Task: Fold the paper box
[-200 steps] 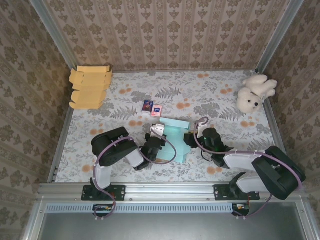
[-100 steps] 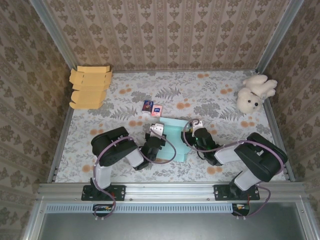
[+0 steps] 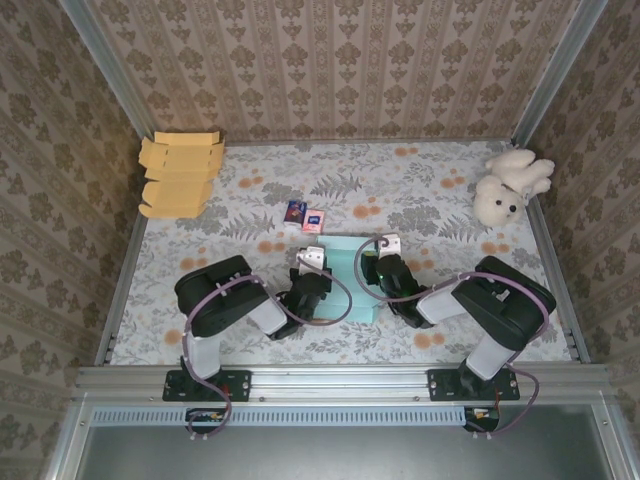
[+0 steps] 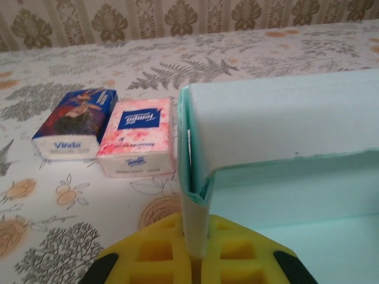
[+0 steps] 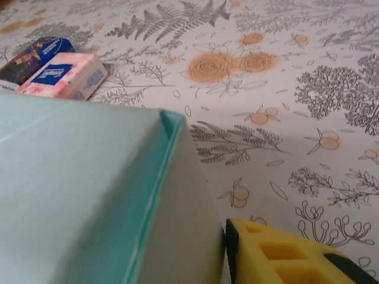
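With left jaws clamped on one upright wall of the teal box [image 3: 340,262], mid surface [image 3: 430,200] near the tissue packs [image 3: 314,221], push the opposite wall square before creasing; right jaws are part open.

From above, the left gripper [image 3: 312,283] and right gripper [image 3: 372,268] overlap the pale teal folded paper box [image 3: 345,250] — its side edges covered. At the left wrist it runs off the picture's right edge, the yellow fingers [image 4: 237,260] cropped below. At the right wrist one finger sits behind the box wall (grip unclear); the dark blue tissue packet [image 5: 32,56] is cut off left.
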Action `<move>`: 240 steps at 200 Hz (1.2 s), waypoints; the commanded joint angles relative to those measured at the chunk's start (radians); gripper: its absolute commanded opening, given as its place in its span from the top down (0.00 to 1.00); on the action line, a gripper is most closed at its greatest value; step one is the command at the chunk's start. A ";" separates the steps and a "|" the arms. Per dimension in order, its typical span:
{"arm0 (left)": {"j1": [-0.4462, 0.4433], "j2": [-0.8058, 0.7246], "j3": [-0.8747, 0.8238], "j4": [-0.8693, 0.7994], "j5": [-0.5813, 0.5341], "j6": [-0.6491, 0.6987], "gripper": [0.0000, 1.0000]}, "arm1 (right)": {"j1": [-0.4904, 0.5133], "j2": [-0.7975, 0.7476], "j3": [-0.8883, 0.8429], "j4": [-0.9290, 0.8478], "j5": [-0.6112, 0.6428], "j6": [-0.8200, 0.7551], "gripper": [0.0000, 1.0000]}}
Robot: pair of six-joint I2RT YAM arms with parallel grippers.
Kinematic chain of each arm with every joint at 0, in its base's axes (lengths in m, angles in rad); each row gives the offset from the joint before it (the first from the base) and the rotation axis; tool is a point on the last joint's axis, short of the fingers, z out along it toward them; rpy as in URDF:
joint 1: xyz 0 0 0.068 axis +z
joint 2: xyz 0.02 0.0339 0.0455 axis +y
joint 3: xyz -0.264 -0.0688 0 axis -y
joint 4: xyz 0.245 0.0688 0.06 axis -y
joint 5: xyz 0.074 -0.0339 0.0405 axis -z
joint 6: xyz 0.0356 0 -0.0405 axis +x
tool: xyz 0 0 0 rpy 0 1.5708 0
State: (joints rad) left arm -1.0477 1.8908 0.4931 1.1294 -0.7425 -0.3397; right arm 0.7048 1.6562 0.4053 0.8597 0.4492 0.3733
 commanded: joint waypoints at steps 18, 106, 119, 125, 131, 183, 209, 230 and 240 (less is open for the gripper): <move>-0.001 -0.042 0.028 -0.278 -0.096 -0.129 1.00 | 0.010 -0.018 -0.005 -0.033 0.044 0.019 0.61; 0.002 -0.075 0.084 -0.485 -0.098 -0.259 1.00 | 0.010 -0.087 0.021 -0.205 0.166 0.032 0.73; -0.004 -0.078 0.089 -0.491 -0.086 -0.262 1.00 | 0.010 -0.056 0.037 -0.174 0.180 0.010 0.71; -0.007 -0.078 0.091 -0.490 -0.080 -0.260 1.00 | 0.010 -0.037 0.043 -0.150 0.168 -0.011 0.69; -0.008 -0.078 0.091 -0.490 -0.076 -0.257 1.00 | 0.009 -0.020 0.047 -0.115 0.148 -0.037 0.68; -0.010 -0.099 0.077 -0.487 -0.082 -0.242 1.00 | -0.086 0.068 0.045 0.072 -0.092 -0.181 0.61; -0.010 -0.105 0.083 -0.506 -0.087 -0.241 1.00 | -0.102 0.082 0.055 0.108 -0.195 -0.252 0.58; -0.009 -0.102 0.091 -0.514 -0.090 -0.240 1.00 | -0.102 0.095 0.078 0.113 -0.243 -0.273 0.57; -0.010 -0.101 0.096 -0.518 -0.090 -0.240 1.00 | -0.102 0.104 0.084 0.129 -0.243 -0.276 0.57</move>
State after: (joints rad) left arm -1.0531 1.7920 0.5926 0.7170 -0.8398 -0.5728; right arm 0.6083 1.7344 0.4473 0.9047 0.2760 0.1497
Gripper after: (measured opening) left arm 0.071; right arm 0.434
